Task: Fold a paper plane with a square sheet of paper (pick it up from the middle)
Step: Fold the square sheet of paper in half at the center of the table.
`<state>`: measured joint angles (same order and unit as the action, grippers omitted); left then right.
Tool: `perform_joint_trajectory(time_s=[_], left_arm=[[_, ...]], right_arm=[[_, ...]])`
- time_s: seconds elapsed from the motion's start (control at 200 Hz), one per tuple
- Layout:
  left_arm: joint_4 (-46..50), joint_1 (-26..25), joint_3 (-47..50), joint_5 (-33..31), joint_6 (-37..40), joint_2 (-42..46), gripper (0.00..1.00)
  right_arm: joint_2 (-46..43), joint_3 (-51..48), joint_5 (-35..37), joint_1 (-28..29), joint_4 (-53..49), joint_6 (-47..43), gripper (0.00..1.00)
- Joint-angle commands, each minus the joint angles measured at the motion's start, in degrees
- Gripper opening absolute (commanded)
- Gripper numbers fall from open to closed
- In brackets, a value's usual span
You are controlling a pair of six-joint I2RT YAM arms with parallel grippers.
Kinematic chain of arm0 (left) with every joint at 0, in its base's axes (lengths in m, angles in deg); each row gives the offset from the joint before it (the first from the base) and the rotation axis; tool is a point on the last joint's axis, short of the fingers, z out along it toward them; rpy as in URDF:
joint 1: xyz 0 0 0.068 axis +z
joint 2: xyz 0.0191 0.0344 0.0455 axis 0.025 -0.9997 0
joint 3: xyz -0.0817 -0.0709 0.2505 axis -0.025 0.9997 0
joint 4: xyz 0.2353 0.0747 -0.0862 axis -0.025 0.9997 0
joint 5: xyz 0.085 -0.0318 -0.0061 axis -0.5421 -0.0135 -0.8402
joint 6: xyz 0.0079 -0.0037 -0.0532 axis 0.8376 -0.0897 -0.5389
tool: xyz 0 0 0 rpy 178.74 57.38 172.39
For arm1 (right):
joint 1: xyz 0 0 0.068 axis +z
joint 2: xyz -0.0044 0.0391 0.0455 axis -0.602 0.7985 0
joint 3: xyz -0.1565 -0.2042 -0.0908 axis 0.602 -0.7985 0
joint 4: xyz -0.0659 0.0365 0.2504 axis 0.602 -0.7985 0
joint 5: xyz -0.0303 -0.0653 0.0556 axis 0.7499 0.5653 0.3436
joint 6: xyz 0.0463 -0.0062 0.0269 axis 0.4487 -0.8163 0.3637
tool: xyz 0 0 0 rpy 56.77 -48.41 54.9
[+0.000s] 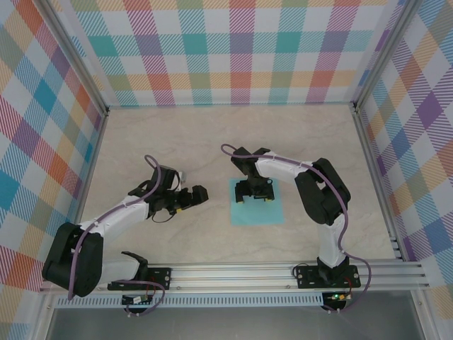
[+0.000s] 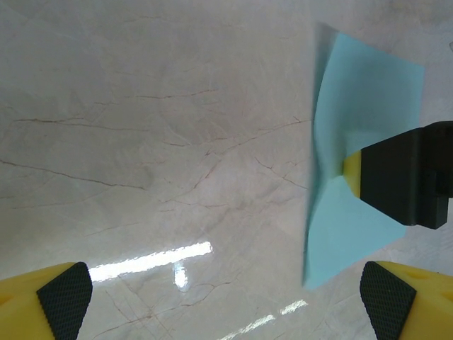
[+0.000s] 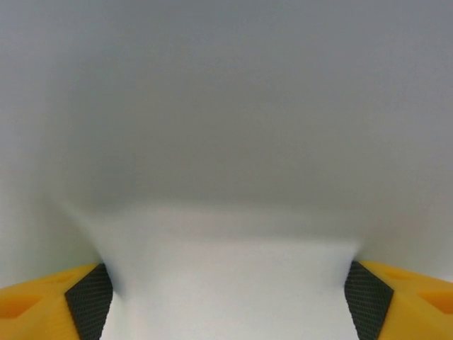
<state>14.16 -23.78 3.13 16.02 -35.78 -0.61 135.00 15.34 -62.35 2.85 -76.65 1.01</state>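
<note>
So the light cyan sheet of paper [image 1: 258,212] was lying on the marble-look tabletop [image 1: 163,134] as a plain square, not folded into any plane shape yet. The right gripper [image 1: 255,191] was planted on the sheet's far half, roughly mid-width, with its fingers spread wide and pads down on it. My guess is it was set to bunch the paper into a ridge it could grab, which fits the pick-it-up-from-the-middle idea.

In the right wrist view the paper humped up pale and smooth between the two black textured pads. From the left wrist, the sheet's edge on that side bowed up off the table. Thin, floppy stuff, no crease.

The left gripper [image 1: 198,195] hovered left of the sheet, well apart from it, jaws wide open and empty, probably parked out of the way.
</note>
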Motion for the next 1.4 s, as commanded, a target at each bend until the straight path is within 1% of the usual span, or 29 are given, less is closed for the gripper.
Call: perform_joint_trajectory(time_s=[0.0,0.175,0.215,0.255,0.445,0.57,0.63,0.665,0.725,0.785,0.905,1.045,1.185,1.31,1.395], left_arm=[[-1.04,-1.55,-1.6,-0.78,-0.92,-0.67,1.0],[-1.13,-1.82,-1.86,-1.35,-1.01,-1.12,1.0],[-0.96,-1.82,-1.95,-1.31,-0.96,-1.14,1.0],[-0.71,-1.86,-2.06,-1.44,-1.0,-1.04,1.0],[-0.42,-1.9,-1.76,-1.97,-0.99,-0.41,1.0],[-0.16,-1.9,-2.28,-1.88,-0.75,-0.73,1.0],[-0.12,-1.91,-2.38,-1.96,-0.72,-0.83,1.0],[0.06,-1.87,-2.48,-1.93,-0.74,-0.77,1.0],[0.1,-1.91,-2.44,-2.05,-0.74,-0.69,1.0],[0.27,-1.88,-2.47,-2.11,-0.74,-0.62,1.0],[0.71,-1.9,-2.48,-2.67,-0.75,-0.73,1.0],[0.98,-1.89,-2.66,-2.63,-0.63,-1.05,1.0],[0.99,-1.9,-2.74,-2.94,-0.56,-1.2,1.0],[1.16,-1.91,-2.97,-3.03,-0.65,-1.39,1.0],[1.18,-1.91,-3.09,-3.3,-0.74,-1.38,1.0]], right_arm=[[5.79,-4.43,-0.99,0.27,2.42,0.97,0.84],[4.26,-3.84,-0.64,0.23,1.95,1.06,0.83],[3.87,-3.75,-0.6,0.2,1.91,0.98,0.78],[3.4,-3.83,-0.64,0.23,2.09,1.07,0.77],[1.6,-3.31,-0.7,0.2,1.94,1.01,0.76],[-0.97,-3.66,-1.52,0.18,3.23,0.86,0.66],[-2.04,-3.58,-1.39,0.2,3.38,1.04,0.59],[-2.52,-3.56,-1.27,0.22,3.39,1.05,0.57],[-3.45,-3.57,-1.17,0.18,3.39,1.03,0.5],[-4.65,-3.82,-1.08,0.22,3.65,1.26,0.46],[-7.58,-5.01,-0.88,0.13,4.84,1.9,0.35],[-10.73,-6.21,-0.2,-0.06,4.96,2.83,0.33],[-14.2,-7.0,-2.55,-0.17,6.26,3.04,0.31],[-16.93,-6.91,-7.79,-0.48,7.36,3.55,0.3],[-19.16,-7.49,-13.15,-0.73,10.27,4.25,0.3]])
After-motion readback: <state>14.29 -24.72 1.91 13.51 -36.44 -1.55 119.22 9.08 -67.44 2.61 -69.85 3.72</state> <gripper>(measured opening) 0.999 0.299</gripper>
